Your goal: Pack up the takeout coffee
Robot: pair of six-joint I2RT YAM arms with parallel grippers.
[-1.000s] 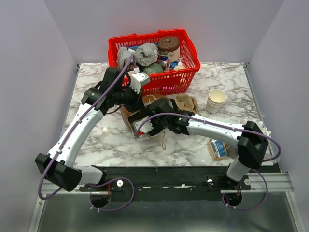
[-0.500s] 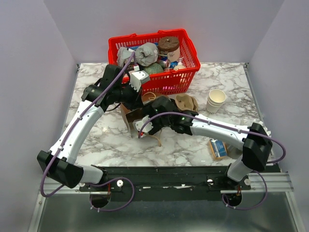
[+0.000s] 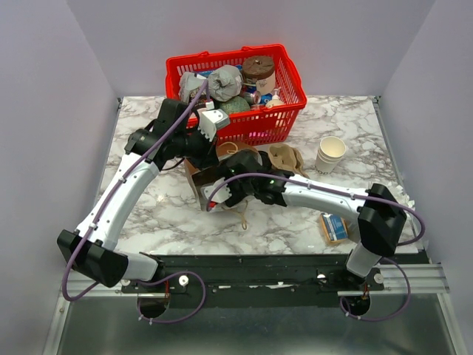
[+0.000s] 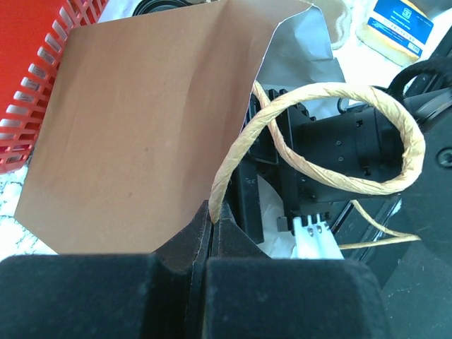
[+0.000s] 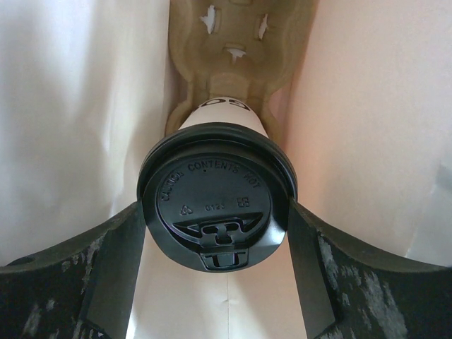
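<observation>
Marble table (image 3: 284, 225), lilac walls (image 3: 44, 111); left gripper (image 4: 214, 219) pinches the bag (image 4: 148, 134) handle (image 4: 332, 88), right gripper (image 5: 215, 212) seemingly clamps the coffee (image 5: 212, 191) inside.

Takeout coffee (image 5: 214, 212): black plastic lid, smooth, semi-matt, embossed lettering; white paper cup wall. Cup carrier (image 5: 236, 49): moulded pulp, rough, matt. Paper bag (image 4: 141, 120): brown kraft, matt, smooth. Bag handle (image 4: 332, 90): twisted paper cord, fibrous. Basket (image 3: 259, 126): glossy red plastic. Tabletop (image 3: 185, 229): marble-look, smooth, slight sheen.
</observation>
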